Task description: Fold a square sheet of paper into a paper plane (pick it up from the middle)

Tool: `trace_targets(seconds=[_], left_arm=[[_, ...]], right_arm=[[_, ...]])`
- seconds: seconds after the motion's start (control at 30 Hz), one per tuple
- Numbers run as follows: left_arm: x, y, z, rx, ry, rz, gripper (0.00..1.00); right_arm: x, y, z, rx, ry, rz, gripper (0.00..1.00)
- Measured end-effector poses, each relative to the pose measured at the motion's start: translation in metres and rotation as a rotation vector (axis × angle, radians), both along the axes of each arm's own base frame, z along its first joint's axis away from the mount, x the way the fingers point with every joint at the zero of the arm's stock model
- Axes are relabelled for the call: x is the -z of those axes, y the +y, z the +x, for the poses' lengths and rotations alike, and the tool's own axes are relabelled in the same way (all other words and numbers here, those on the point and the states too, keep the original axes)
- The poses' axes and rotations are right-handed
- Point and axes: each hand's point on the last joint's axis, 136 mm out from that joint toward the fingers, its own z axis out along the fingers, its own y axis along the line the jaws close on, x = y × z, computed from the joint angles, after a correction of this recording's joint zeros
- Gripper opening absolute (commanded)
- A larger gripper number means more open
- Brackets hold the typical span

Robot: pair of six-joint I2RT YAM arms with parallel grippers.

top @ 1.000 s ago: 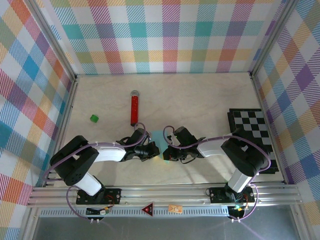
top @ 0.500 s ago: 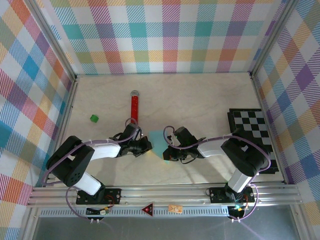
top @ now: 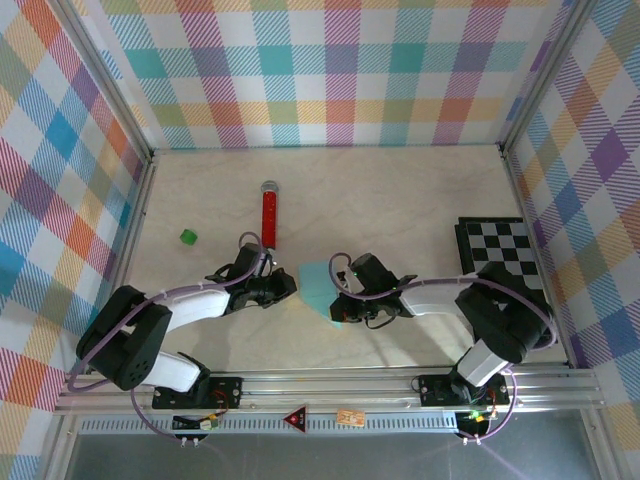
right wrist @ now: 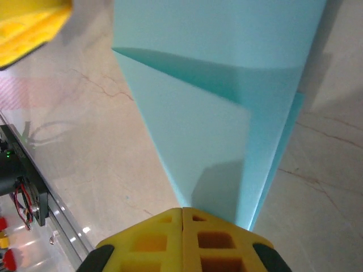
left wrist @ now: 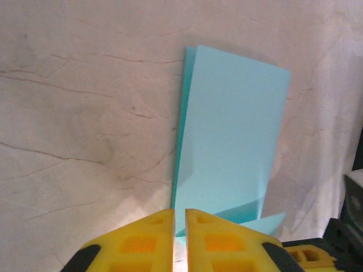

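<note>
The right gripper (right wrist: pixel 182 211), pressed together, pinches the folded cyan sheet of paper (right wrist: pixel 215 113) by its pointed end at its fingertips, likely to anchor it. The left gripper (left wrist: pixel 180 212), jaws parted by a slit, has the sheet's edge just ahead, seemingly ready to work the next crease.

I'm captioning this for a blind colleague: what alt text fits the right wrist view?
The shut yellow fingers of the right claw pinch the narrow tip of a folded light cyan paper sheet, which widens away from the camera with a diagonal fold across it. Beneath lies a pale marbled tabletop, its metal edge rail at lower left.
</note>
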Motion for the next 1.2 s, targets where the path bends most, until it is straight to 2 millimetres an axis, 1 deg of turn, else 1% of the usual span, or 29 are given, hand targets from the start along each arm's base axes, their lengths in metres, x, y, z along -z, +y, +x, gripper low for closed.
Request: trace_targets(seconds=[0.17,0.2,0.27,0.3,0.33,0.4,0.47,0.53,0.57,0.67,0.77,0.87,1.03,1.2], left_arm=[[-0.003,-0.003,-0.001,0.016,0.002,-0.017,0.27],[-0.005,-0.005,0.000,0.021,0.000,-0.021,0.28],[-0.008,-0.008,0.003,0.030,-0.003,-0.029,0.29],[-0.009,-0.010,0.005,0.033,-0.005,-0.031,0.29],[-0.010,-0.012,0.007,0.034,-0.006,-0.034,0.30],[-0.010,-0.014,0.010,0.037,-0.005,-0.036,0.30],[-0.009,-0.016,0.012,0.039,0.003,-0.036,0.31],[-0.006,-0.018,0.012,0.047,0.019,-0.039,0.33],[-0.003,-0.019,0.012,0.050,0.028,-0.039,0.36],[0.002,-0.020,0.011,0.062,0.056,-0.046,0.39],[0.004,-0.020,0.012,0.075,0.072,-0.056,0.42],[0.004,-0.021,0.012,0.088,0.084,-0.057,0.45],[0.006,-0.019,0.008,0.114,0.097,-0.032,0.48],[0.007,-0.018,0.005,0.128,0.104,-0.022,0.47]], right_arm=[[-0.039,-0.009,0.019,0.057,-0.157,0.035,0.14],[-0.045,-0.014,0.024,0.083,-0.183,0.035,0.18],[-0.050,-0.023,0.035,0.135,-0.222,0.025,0.22],[-0.051,-0.028,0.040,0.161,-0.233,0.014,0.28],[-0.051,-0.032,0.043,0.178,-0.243,0.005,0.32],[-0.048,-0.038,0.049,0.214,-0.247,-0.019,0.34],[-0.045,-0.041,0.049,0.226,-0.240,-0.032,0.36],[-0.041,-0.040,0.049,0.233,-0.223,-0.037,0.36],[-0.037,-0.040,0.049,0.234,-0.210,-0.043,0.37],[-0.023,-0.038,0.046,0.233,-0.161,-0.057,0.37],[-0.010,-0.037,0.042,0.222,-0.111,-0.073,0.39],[-0.002,-0.033,0.038,0.209,-0.068,-0.074,0.41],[0.003,-0.028,0.037,0.194,-0.046,-0.066,0.42],[-0.001,-0.023,0.039,0.184,-0.046,-0.048,0.42]])
